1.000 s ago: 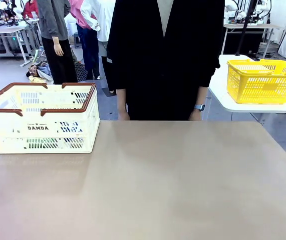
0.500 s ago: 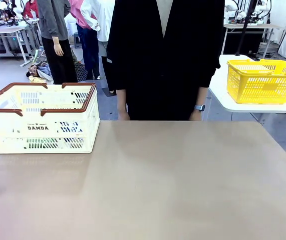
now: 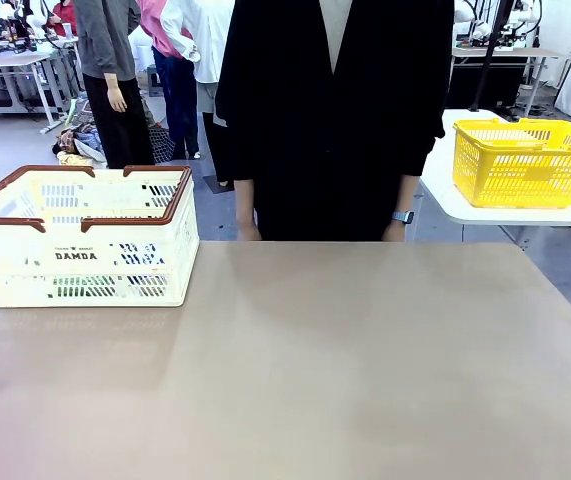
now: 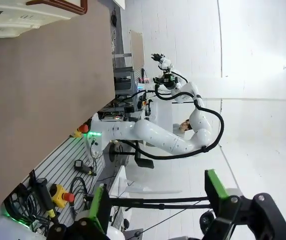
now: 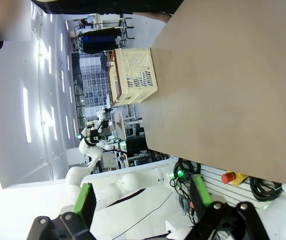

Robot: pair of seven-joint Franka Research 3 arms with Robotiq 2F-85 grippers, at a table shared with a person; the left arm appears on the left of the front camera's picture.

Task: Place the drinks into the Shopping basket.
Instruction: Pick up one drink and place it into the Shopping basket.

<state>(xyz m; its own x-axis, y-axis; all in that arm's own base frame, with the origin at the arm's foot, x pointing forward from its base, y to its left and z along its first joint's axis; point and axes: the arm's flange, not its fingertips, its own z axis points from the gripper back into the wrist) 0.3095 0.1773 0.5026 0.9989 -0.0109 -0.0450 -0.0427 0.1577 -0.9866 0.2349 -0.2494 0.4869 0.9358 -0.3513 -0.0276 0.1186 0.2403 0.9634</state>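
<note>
— Where do the hands stand?
— The left hand (image 4: pixel 155 202) and right hand (image 5: pixel 141 201) both hang spread, gripping nothing, off the tabletop (image 3: pixel 345 370) and well apart from the basket (image 3: pixel 83 236).
— And the basket?
— Cream, slotted, brown-rimmed, marked DAMDA, at the tabletop's far left corner. Green and blue cans (image 3: pixel 105 284) show through its slots.
</note>
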